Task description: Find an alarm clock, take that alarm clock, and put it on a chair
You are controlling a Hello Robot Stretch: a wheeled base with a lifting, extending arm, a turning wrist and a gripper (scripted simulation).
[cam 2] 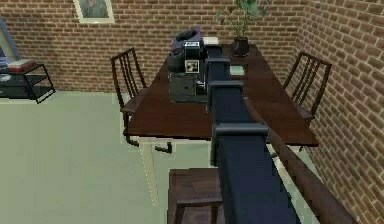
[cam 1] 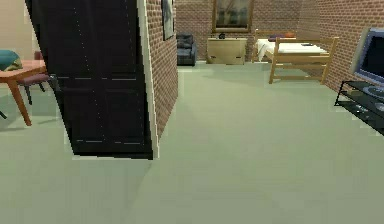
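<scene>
In the arm side view my arm's dark bar (cam 2: pixel 236 140) reaches out over a dark wooden table (cam 2: pixel 260 100). At its far end sit the white marked squares, and left of them the gripper (cam 2: pixel 183 82), low over the tabletop. Just beyond the gripper a dark rounded thing (cam 2: pixel 187 42) stands on the table; its shape is too vague to name. I cannot tell whether the gripper holds anything. Wooden chairs stand at the table's left side (cam 2: pixel 127 70), at its right side (cam 2: pixel 306 80) and at its near end (cam 2: pixel 195 198).
A potted plant (cam 2: pixel 241 40) and a small pale thing (cam 2: pixel 237 70) are on the table's far end. A low stand (cam 2: pixel 25 78) sits at the left. In the forward view a dark door (cam 1: pixel 95 80) is close ahead, with a bed (cam 1: pixel 296 55), dresser (cam 1: pixel 228 50) and TV (cam 1: pixel 371 58) beyond open floor.
</scene>
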